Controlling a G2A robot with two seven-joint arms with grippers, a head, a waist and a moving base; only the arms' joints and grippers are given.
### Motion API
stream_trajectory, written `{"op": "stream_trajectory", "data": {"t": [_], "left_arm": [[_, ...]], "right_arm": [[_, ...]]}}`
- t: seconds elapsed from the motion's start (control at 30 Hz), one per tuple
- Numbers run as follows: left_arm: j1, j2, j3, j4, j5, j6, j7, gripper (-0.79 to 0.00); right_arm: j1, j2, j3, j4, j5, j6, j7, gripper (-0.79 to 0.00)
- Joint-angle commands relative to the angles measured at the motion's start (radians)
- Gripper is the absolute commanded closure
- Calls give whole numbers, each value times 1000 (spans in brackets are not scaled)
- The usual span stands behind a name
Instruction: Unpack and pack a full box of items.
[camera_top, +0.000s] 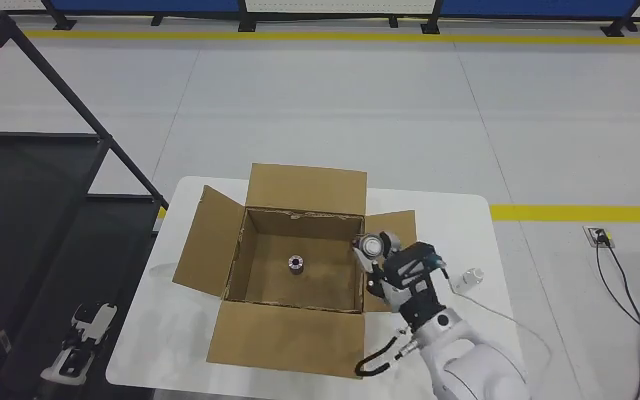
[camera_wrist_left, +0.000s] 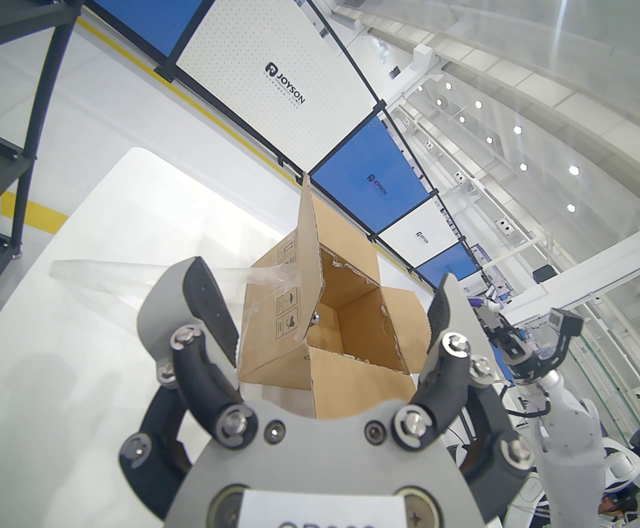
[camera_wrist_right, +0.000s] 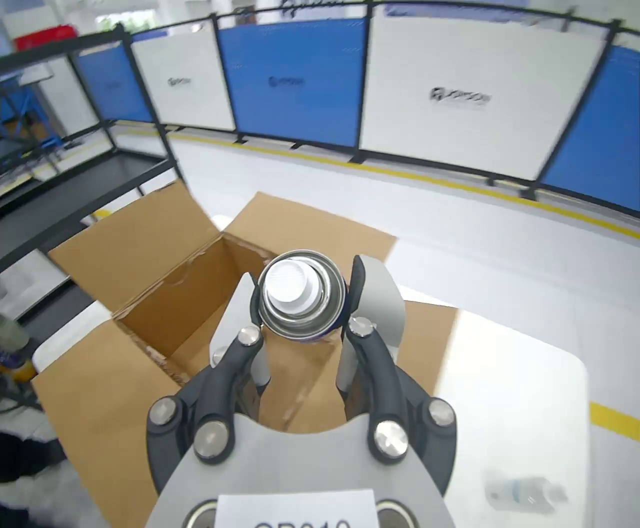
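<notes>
Two claws differed: the right claw (camera_wrist_right: 302, 295) pinched a spray can (camera_wrist_right: 299, 287) above the open box (camera_top: 300, 345), at its right wall, on the counter (camera_top: 450, 215); the left claw (camera_wrist_left: 322, 280) hung spread.

Right claw (camera_wrist_right: 304, 292) clamps an upright can (camera_wrist_right: 290, 281), while the left claw (camera_wrist_left: 320, 290) holds its fingers spread wide.

Box (camera_wrist_left: 357, 387) bears handling symbols (camera_wrist_left: 287, 306); wall panels (camera_wrist_left: 235, 55) bear logos (camera_wrist_left: 285, 85).

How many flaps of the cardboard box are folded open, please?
4: far flap, left flap, right flap and near flap, all folded outward; none seems hidden.
</notes>
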Motion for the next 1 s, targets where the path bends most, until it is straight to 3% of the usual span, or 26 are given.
{"op": "stream_trajectory", "data": {"t": [0.0, 0.2, 0.4, 0.47, 0.73, 0.83, 0.93, 0.97], "left_arm": [[0, 0, 0, 0, 0, 0, 0, -785], [0, 0, 0, 0, 0, 0, 0, -785], [0, 0, 0, 0, 0, 0, 0, -785], [0, 0, 0, 0, 0, 0, 0, -785], [0, 0, 0, 0, 0, 0, 0, -785], [0, 0, 0, 0, 0, 0, 0, -785], [0, 0, 0, 0, 0, 0, 0, -785], [0, 0, 0, 0, 0, 0, 0, -785]], "right_arm": [[146, -13, -67, 130, 24, 15, 100, 0], [386, -63, -222, 475, 47, 155, 150, 0], [536, -109, -296, 780, 104, 230, 112, 0], [553, -124, -310, 836, 173, 217, 84, 0], [608, -154, -339, 997, 202, 221, 46, 0], [616, -161, -334, 1023, 223, 220, 40, -225], [619, -163, -328, 1032, 224, 215, 40, -388], [618, -163, -327, 1030, 223, 215, 41, -536]]}}
